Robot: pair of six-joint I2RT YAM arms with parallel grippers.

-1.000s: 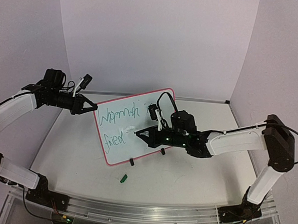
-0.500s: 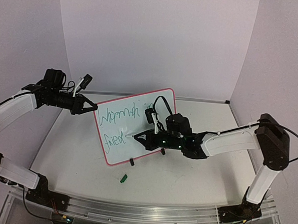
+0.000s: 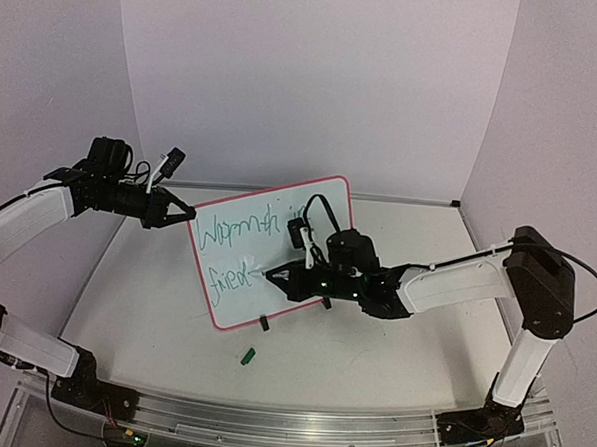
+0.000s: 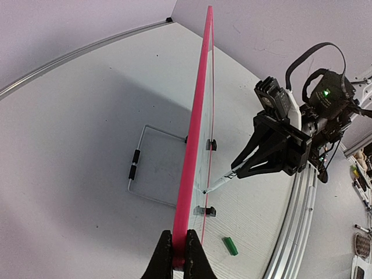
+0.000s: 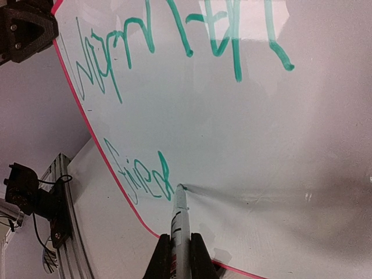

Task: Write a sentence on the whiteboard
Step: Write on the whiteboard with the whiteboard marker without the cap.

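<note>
The whiteboard (image 3: 232,302) stands tilted on the table (image 3: 391,364) on its clip feet (image 3: 264,323). One edge of its pink frame is pinched in the left tool (image 4: 179,256), whose fingers are pressed together on it. The right tool (image 5: 180,253) is clamped on a marker (image 5: 181,212). The marker's tip touches the board straight ahead of that tool, just past the last letter of the lower line. The sentence (image 5: 192,40) is in green: an upper line above the tip that reads roughly "Warmth in", and a lower line that so far reads something like "friend". It looks unfinished.

- **Too much push.** The board is held at only one edge and rests on two small feet. Pressing hard ahead of the right tool could swing the far side back, skid the feet, or lever the frame out of the left tool's narrow pinch.
- **Too little push.** If the board gives way under the tip, the strokes could break or fade.
- **Marker slip.** The right tool grips a slim, smooth barrel well behind the tip. Sideways drag during a stroke could twist or slide the marker and spoil the letters.
- **Smearing.** The right tool and its cables hang close in front of the board, and a low pass could wipe the green ink.
- **Room.** The remaining letters have to fit between the tip and the frame's far edge. Large strokes could run onto the frame.

A green cap (image 3: 248,356) lies on the table below the board, clear of both tools.
</note>
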